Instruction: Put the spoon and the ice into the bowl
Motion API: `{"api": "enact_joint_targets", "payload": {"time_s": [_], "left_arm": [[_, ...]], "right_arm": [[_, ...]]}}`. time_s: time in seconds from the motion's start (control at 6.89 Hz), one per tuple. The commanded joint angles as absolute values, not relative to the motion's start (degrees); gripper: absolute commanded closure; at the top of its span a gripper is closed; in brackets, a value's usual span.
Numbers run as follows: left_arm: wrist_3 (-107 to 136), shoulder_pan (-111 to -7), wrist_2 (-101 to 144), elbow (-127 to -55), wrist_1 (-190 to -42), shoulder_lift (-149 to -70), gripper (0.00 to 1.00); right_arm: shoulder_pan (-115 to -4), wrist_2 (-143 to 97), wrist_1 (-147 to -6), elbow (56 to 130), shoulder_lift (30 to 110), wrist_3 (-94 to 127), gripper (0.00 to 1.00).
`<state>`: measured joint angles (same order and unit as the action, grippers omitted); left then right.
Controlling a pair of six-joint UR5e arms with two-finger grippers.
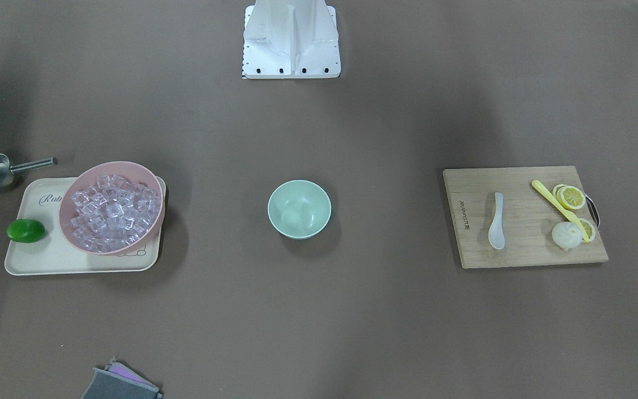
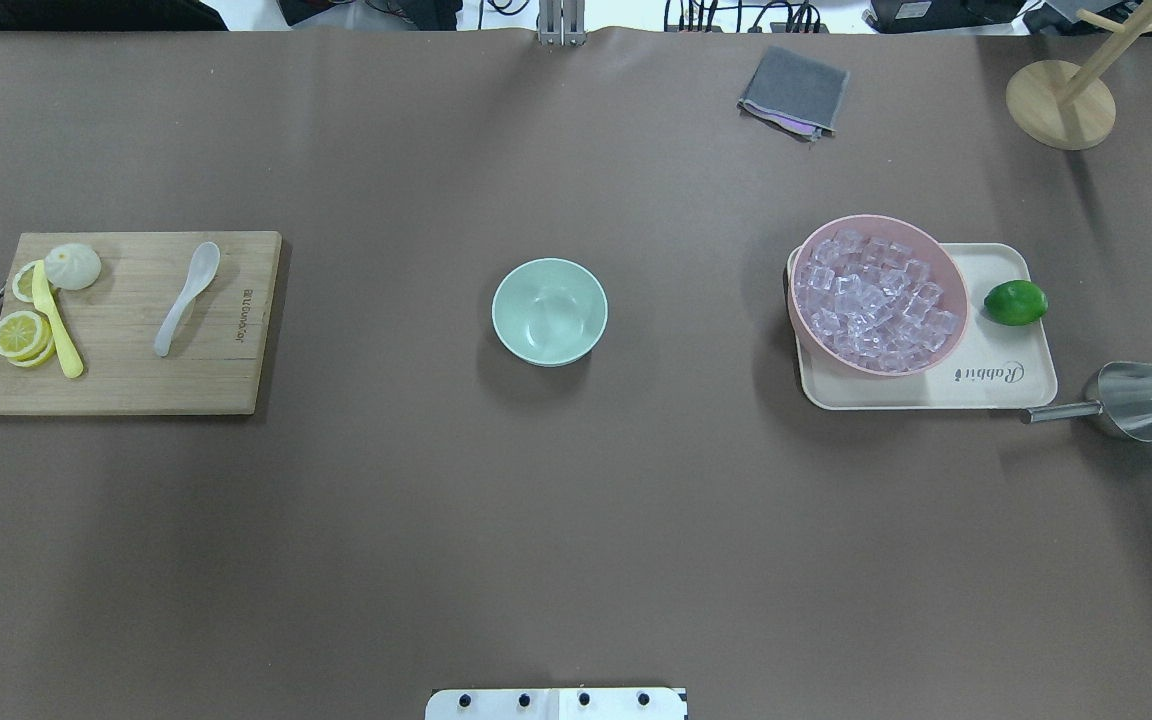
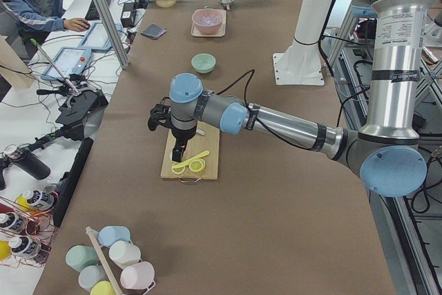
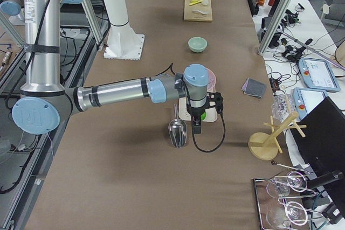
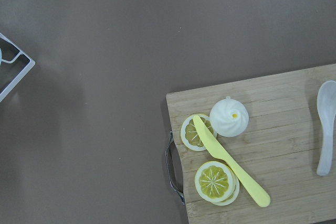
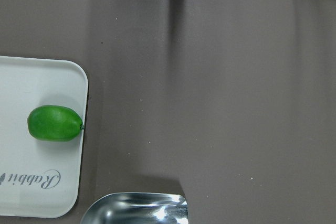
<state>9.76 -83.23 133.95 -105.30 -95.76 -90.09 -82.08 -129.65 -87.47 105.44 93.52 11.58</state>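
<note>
In the front-facing view nothing is done yet, we judge: the bowl (image 1: 299, 209) sits empty at the middle of the table (image 1: 319, 321). The spoon (image 1: 497, 220), milky white, lies flat on the board (image 1: 524, 252) toward the table's end on the robot's left. The ice (image 1: 114, 213), clear cubes, is heaped in the pink bowl (image 1: 109, 165) on a tray (image 1: 47, 263) toward the opposite end.

The overhead view agrees: both moves remain.

In the left side view the left gripper (image 3: 178, 154) hangs over the board's outer end. We cannot tell how wide it stands, but it holds nothing.

In the right side view the right gripper (image 4: 196, 125) hangs above the scoop (image 4: 177, 132) beside the tray, holding nothing, and again we cannot tell how wide it stands.

The wrist views show no fingers. The left one catches the spoon; the right one misses the ice.
</note>
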Motion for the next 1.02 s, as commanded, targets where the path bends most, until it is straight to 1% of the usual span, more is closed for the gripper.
{"api": "enact_joint_targets", "payload": {"time_s": [0.0, 0.44, 0.73, 0.87], "left_arm": [[9.8, -83.1, 133.8, -105.1, -95.8, -90.3, 0.02], [9.7, -83.1, 133.4, -103.9, -96.4, -90.5, 0.02], [10.4, -83.1, 133.5, -103.4, -102.3, -88.5, 0.02], [10.5, -83.1, 133.8, -103.5, -102.5, -88.6, 0.02]], "right_arm": [[-82.0, -129.6, -87.5, 105.4, 93.3, 11.7, 0.00], [-82.0, -129.8, -87.5, 105.6, 93.3, 11.8, 0.00], [-82.0, -129.9, -87.5, 105.6, 93.3, 11.7, 0.00], [-82.0, -130.0, -87.5, 105.6, 93.3, 11.7, 0.00]]}}
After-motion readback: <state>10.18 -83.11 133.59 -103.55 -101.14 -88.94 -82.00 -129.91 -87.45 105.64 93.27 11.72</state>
